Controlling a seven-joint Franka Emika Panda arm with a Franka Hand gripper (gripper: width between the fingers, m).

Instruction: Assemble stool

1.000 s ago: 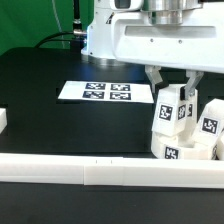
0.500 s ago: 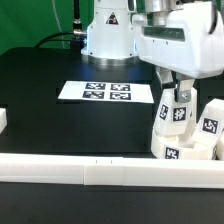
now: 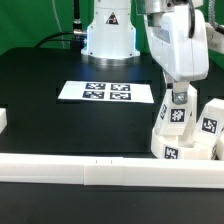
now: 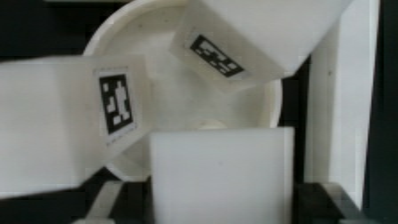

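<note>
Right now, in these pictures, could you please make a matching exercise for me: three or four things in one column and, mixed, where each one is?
Things:
1. marker board
2. gripper
3. border rail
4. robot base

Places:
A. along the front edge of the table
B. flat on the black table, at mid-scene
C. at the back, behind the marker board
D. over the stool leg at the exterior view's right, jaws around it

Pairs: 1-B, 2-D, 3-A, 4-C

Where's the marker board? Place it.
The marker board lies flat on the black table, mid-frame in the exterior view, toward that view's left of the stool parts.
</note>
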